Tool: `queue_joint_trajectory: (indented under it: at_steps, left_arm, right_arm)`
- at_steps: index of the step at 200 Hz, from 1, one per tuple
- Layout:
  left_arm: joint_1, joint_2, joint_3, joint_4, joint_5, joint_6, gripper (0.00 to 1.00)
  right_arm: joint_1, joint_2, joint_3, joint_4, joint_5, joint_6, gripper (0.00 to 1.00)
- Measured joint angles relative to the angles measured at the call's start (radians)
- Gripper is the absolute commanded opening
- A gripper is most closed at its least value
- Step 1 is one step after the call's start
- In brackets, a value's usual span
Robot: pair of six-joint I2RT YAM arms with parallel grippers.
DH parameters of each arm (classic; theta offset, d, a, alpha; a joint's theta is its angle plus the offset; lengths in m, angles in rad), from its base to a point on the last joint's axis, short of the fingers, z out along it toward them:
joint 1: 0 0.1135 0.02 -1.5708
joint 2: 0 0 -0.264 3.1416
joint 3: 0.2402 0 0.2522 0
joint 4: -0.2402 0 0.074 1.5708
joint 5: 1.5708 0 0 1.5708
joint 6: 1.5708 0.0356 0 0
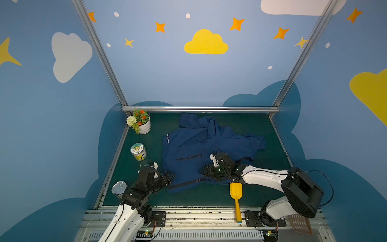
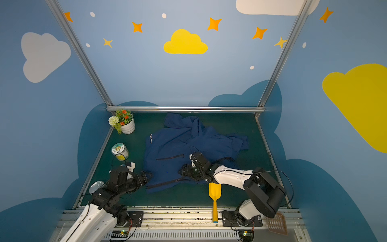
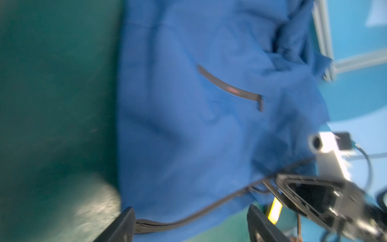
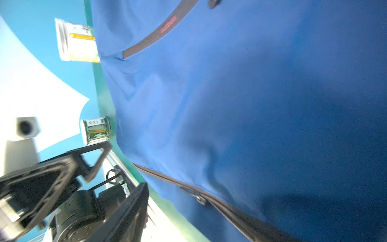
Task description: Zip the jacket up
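L gripper (image 3: 190, 210) sitting at jacket (image 1: 188, 146) 7 o'clock, jaws standing apart around zipper end (image 3: 150, 225). R gripper (image 1: 204, 170) hanging at 6 o'clock; can't tell jaws' state.

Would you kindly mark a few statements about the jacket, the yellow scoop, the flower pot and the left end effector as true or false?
1. The jacket lies on the green mat. True.
2. The yellow scoop lies on top of the jacket. False: it lies on the mat, beside the jacket's near edge.
3. The flower pot stands at the mat's far left corner in both top views. True.
4. The left end effector is shut. False: its jaws stand apart at the jacket's hem.
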Motion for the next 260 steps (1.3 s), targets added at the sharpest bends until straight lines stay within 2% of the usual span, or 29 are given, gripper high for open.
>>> queue_joint_trajectory:
  at_steps: [29, 50, 71, 106, 137, 162, 182, 219, 260]
  left_arm:
    - [-0.011, 0.007, -0.058, 0.021, -0.073, -0.055, 0.83]
    - [-0.012, 0.046, -0.110, 0.092, -0.083, -0.074, 0.77]
    - [-0.013, 0.081, -0.128, 0.191, -0.066, -0.094, 0.49]
    - [-0.015, 0.075, -0.135, 0.256, -0.020, -0.104, 0.18]
    - [-0.018, -0.006, -0.143, 0.266, 0.002, -0.110, 0.12]
    - [-0.018, -0.064, -0.143, 0.256, 0.006, -0.110, 0.04]
    - [-0.018, -0.087, -0.142, 0.244, 0.018, -0.113, 0.03]
    - [-0.018, -0.082, -0.119, 0.216, 0.045, -0.115, 0.03]
    - [-0.018, -0.077, -0.024, 0.157, 0.086, -0.116, 0.03]
  right_arm:
    - [-0.002, 0.010, 0.000, 0.028, -0.020, 0.000, 0.72]
    - [-0.006, 0.010, 0.000, 0.032, -0.032, -0.001, 0.71]
    - [-0.005, -0.004, 0.002, -0.011, -0.030, -0.019, 0.71]
    - [0.018, -0.118, 0.014, -0.187, 0.055, -0.068, 0.72]
    - [0.050, -0.207, 0.048, -0.306, 0.137, -0.094, 0.71]
    - [0.092, -0.215, 0.079, -0.357, 0.188, -0.101, 0.65]
    - [0.152, -0.178, 0.140, -0.412, 0.236, -0.112, 0.61]
    - [0.251, -0.067, 0.253, -0.460, 0.311, -0.121, 0.61]
    - [0.262, 0.028, 0.276, -0.478, 0.326, -0.111, 0.65]
